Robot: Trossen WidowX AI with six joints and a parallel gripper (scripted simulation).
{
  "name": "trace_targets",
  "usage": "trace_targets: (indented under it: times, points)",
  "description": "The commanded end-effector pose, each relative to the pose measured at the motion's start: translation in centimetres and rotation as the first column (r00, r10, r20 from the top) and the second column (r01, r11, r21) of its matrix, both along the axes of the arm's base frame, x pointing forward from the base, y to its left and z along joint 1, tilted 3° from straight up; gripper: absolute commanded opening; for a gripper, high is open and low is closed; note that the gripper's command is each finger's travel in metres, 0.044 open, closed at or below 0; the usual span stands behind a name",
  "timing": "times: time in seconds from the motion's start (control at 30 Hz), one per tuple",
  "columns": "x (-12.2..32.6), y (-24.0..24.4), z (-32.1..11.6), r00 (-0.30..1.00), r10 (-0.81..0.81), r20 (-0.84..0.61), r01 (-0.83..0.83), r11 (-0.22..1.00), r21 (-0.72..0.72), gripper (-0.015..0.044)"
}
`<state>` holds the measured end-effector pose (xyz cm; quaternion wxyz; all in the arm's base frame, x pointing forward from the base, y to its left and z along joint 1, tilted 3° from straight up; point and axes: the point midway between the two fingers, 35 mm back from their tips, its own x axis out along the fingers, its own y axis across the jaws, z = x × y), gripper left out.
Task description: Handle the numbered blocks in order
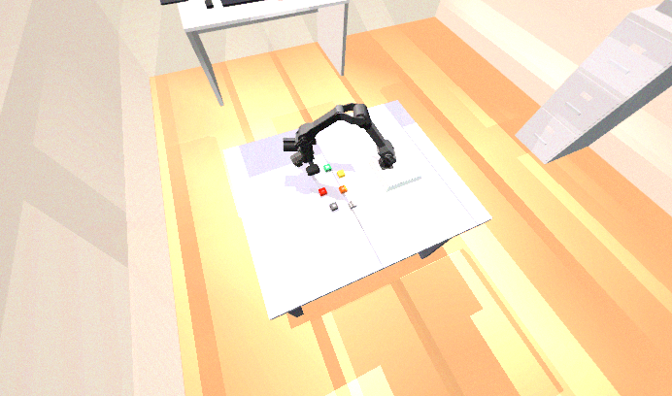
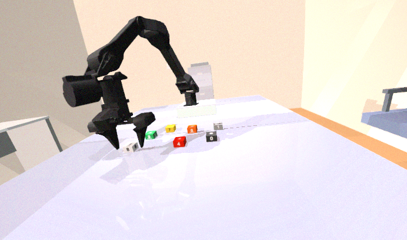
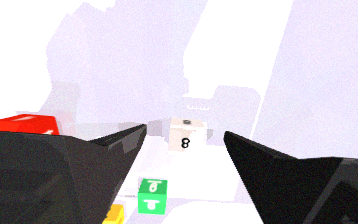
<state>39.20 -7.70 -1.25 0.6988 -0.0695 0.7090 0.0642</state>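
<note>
"Exterior view: what crowds the end effector (image 1: 306, 169) (image 2: 129, 147) (image 3: 185, 131)?"

"The green block (image 1: 327, 167) (image 2: 150, 135) (image 3: 152, 196) sits near, behind the fingers; the red block (image 1: 322, 191) (image 2: 179, 142) (image 3: 27, 124) is off to picture right, showing a 4. Beyond are the yellow block (image 1: 341, 173) (image 2: 170, 128) (image 3: 114, 214), with a 7, and the orange block (image 1: 343, 189) (image 2: 192, 129). Farther right stand the dark grey block (image 1: 333, 206) (image 2: 211, 136), a 0, and the pale grey block (image 1: 352, 205) (image 2: 217, 126), a 1."

"Anything blocking the way?"

"Nothing visible stands between the fingers and the white block (image 2: 130, 147) (image 3: 187, 135). In the wrist view, though, the picture-left finger hides part of the red one, and the yellow one is partly out of sight."

"Where's that white block, then?"

"On the table (image 1: 299, 265) (image 2: 229, 185), between the spread fingertips, with space on both sides. They're released, not gripping it."

"And which way does it point?"

"It sits level, its 8 upright on the side facing the wrist camera. From the exterior it's turned at an angle, two sides showing. It looks roughly cube-shaped; I can't pick out a long axis."
</note>
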Motion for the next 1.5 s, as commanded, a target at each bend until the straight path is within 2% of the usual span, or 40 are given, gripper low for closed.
trace_targets:
  times: [0.0,0.07,0.23,0.3,0.47,0.6,0.93,1.27,1.4,1.47]
  points:
    - [0.1,-0.1,1.1,1.0,0.006,0.001,-0.006,1.0,-0.005,0.04]
    - [0.1,-0.1,3.3,1.0,0.006,0.001,-0.006,1.0,-0.005,0.04]
    - [0.1,0.0,3.6,1.0,0.006,0.001,-0.006,1.0,-0.005,0.04]
    - [0.2,-0.1,4.6,1.0,0.006,0.001,-0.006,1.0,-0.005,0.0348]
    - [0.2,0.1,11.4,1.0,0.006,0.001,-0.006,1.0,-0.005,0.0216]
    - [0.2,0.1,11.7,1.0,0.006,0.001,-0.006,1.0,-0.005,0.012]
    - [-0.4,0.1,11.8,1.0,0.006,0.001,-0.006,1.0,-0.005,0.012]
    - [-9.6,1.5,11.7,1.0,0.006,-0.007,-0.006,1.0,-0.003,0.012]
    - [-10.3,1.6,11.6,1.0,0.006,-0.008,-0.006,1.0,-0.003,0.012]
    - [-10.2,1.6,10.5,1.0,0.006,-0.008,-0.006,1.0,-0.003,0.0173]
